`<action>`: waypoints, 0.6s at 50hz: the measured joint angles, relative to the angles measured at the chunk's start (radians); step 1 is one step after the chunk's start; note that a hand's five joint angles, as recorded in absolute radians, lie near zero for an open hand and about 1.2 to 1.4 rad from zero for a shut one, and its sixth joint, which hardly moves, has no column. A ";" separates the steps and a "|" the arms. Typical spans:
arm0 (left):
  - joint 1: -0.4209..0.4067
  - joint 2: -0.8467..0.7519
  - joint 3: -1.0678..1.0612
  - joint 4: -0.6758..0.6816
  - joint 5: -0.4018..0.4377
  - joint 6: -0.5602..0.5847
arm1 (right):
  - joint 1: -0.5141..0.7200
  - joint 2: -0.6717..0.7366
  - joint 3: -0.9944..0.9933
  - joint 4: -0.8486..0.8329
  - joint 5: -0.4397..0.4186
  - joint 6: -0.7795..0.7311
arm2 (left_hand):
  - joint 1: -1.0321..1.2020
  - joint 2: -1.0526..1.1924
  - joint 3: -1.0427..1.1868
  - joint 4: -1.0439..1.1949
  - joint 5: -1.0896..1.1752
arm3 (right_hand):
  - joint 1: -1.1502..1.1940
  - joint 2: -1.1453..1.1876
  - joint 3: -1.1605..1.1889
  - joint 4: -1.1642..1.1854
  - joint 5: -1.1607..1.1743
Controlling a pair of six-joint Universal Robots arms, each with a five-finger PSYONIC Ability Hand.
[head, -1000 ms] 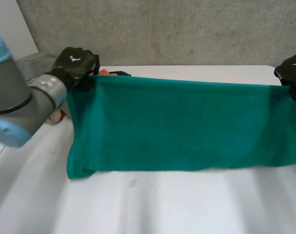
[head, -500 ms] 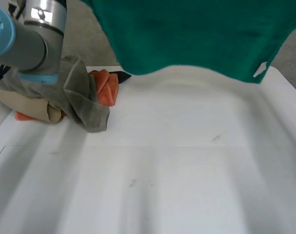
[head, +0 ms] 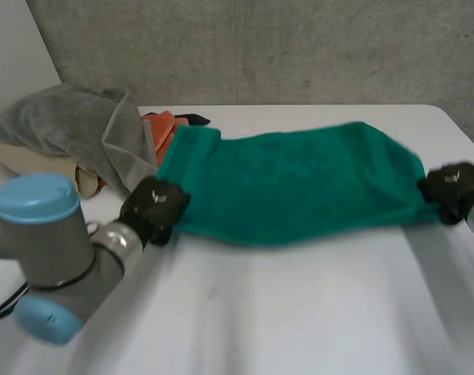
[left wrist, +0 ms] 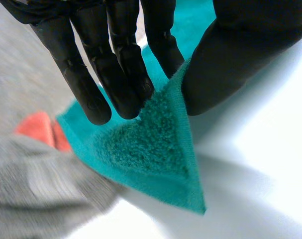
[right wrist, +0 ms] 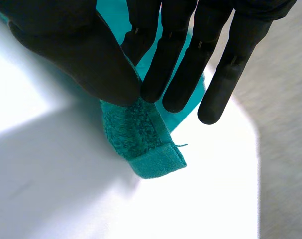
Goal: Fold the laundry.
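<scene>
The green towel, which half a second ago hung high above the table and a second ago was stretched upright between the two hands, is now coming down in both hands, still a little above the table, running from the pile of other laundry at the left toward the right edge. The left hand has come down with the towel's near left corner; in the left wrist view its fingers lie close together on top of that corner and pinch it against the thumb, so the corner sticks out as a small green triangle above the table. The right hand is at the towel's right end, low over the table; in the right wrist view its fingers and thumb pinch a folded-over corner of the towel, whose hem sticks out just past the fingertips. Beside the left hand sits a grey cloth heaped over a beige cloth, with an orange cloth touching the towel's far left corner.
</scene>
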 measured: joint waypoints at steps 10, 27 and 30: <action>-0.073 0.239 -0.168 -0.420 -0.161 0.040 | -0.129 -0.185 0.157 0.461 0.052 -0.325 | 0.000 0.000 0.000 0.000 0.000 | 0.000 0.001 0.000 0.000 0.000; -0.088 -0.136 0.231 -0.168 -0.182 0.163 | -0.018 -0.025 0.028 0.047 0.099 -0.200 | 0.000 0.000 0.000 0.000 0.000 | 0.000 0.001 0.000 0.000 0.000; -0.082 -0.227 0.350 -0.125 -0.179 0.211 | 0.017 0.041 -0.038 -0.021 0.122 -0.189 | 0.000 0.000 0.000 0.000 0.000 | 0.000 0.001 0.000 0.000 0.000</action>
